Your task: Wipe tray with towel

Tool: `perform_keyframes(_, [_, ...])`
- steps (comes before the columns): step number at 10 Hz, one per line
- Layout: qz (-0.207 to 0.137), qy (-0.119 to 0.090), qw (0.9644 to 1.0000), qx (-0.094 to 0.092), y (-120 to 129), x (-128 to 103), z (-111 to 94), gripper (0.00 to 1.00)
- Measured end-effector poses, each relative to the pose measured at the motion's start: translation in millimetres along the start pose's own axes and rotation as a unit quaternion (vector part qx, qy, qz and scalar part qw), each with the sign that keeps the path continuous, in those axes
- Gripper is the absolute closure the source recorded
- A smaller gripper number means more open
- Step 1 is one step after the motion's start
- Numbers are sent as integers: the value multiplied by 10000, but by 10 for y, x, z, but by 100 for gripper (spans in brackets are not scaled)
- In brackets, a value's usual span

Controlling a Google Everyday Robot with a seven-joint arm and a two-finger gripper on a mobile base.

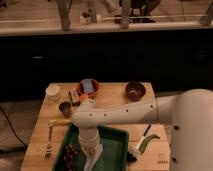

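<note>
Wooden table [42,125] — jaws over green tray [118,150], gripping towel [94,161]

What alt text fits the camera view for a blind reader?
A white robot arm reaches into a green tray on a wooden table, its end effector at a white towel in the tray. A brown bowl, white cup and fork lie nearby.
</note>
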Motion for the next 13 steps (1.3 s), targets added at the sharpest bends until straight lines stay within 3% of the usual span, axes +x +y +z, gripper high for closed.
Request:
perform_keyframes(3, [383,125,9991,-133,592,182,-60,99])
perform_keyframes(6, [487,229,9984,-168,774,434,-155,99])
perform_keyframes(8, [392,262,9987,-177,652,506,-202,99])
perform_keyframes(10, [156,249,9994,-185,346,491,-221,99])
perform_keyframes(12, [-240,152,9994,-205,-73,329,-169,99])
perform_keyframes(13, [-297,111,9993,-216,-159,273,-137,99])
